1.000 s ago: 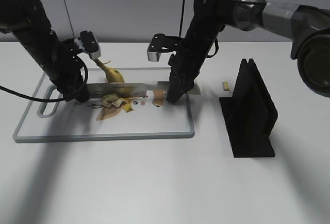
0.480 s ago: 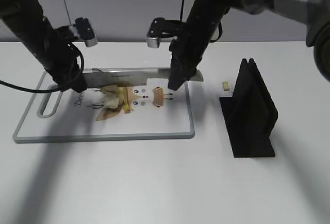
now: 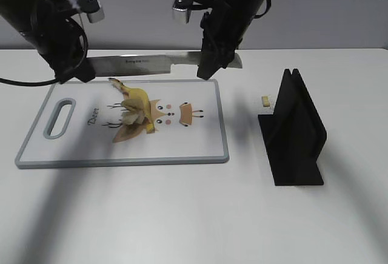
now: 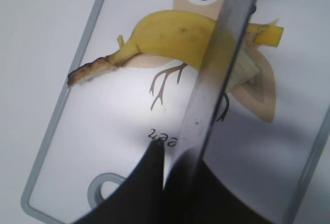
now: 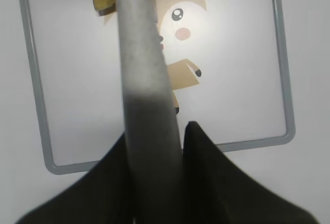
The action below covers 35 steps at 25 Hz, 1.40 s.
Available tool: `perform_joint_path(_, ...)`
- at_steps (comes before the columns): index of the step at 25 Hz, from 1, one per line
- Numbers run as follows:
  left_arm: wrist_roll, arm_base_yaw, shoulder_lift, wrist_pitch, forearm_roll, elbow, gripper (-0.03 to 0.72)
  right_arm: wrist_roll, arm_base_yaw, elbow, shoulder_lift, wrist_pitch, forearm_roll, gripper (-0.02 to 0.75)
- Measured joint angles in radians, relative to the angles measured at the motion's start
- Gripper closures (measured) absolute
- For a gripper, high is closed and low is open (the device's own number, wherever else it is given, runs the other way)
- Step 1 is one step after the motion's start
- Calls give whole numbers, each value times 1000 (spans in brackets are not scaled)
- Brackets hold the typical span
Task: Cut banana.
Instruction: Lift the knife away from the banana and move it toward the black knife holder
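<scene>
On white table: cutting board; banana | both grippers clamp knife aloft; grey wall

1. The left arm comes down from the 10 o'clock corner of the exterior view, its dark links angled toward the centre, wrist camera block jutting out at 1 o'clock from the wrist.
2. The left gripper points downward, its dark fingers clamped on one end of a long knife raised in the air.
3. The right arm descends from 12 o'clock, leaning toward 7 o'clock.
4. The right gripper has its fingers closed around the knife's other end, the blade spanning level between both grippers.
</scene>
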Motion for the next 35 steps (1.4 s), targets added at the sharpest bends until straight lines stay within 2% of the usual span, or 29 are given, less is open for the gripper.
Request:
perform_joint_path(4,-5,0,-26,18,-3,1,636,-1,1,0,-25,5,0,528)
perform_joint_path(6,-17,0,-36,22,-22,1,589,-3,2,0,-38,13,0,529)
perform_joint_path(9,-34,3,-54,15,-58,1,401,-6,2,2,-57,15,1,542)
perform_joint_path(11,-38,3,-74,15,-72,1,222,-6,3,2,-71,16,6,547)
perform_joint_path(13,-40,3,-101,12,-79,1,92,-6,4,2,-88,16,12,554)
perform_joint_path(15,-44,3,-132,1,-83,1,24,-5,5,10,-117,16,16,563)
perform_joint_path(22,-104,5,-254,-66,-85,1,-2,-3,9,116,-205,7,11,566)
perform_joint_path(25,-185,17,-305,-80,-66,1,0,46,18,132,-231,8,20,566)
perform_joint_path(27,-280,33,-337,-84,-11,1,3,125,20,133,-255,8,20,566)
perform_joint_path(31,-573,78,-407,-51,163,1,14,354,20,132,-311,9,7,566)
perform_joint_path(35,-830,128,-463,109,307,1,30,541,20,132,-354,10,-23,566)
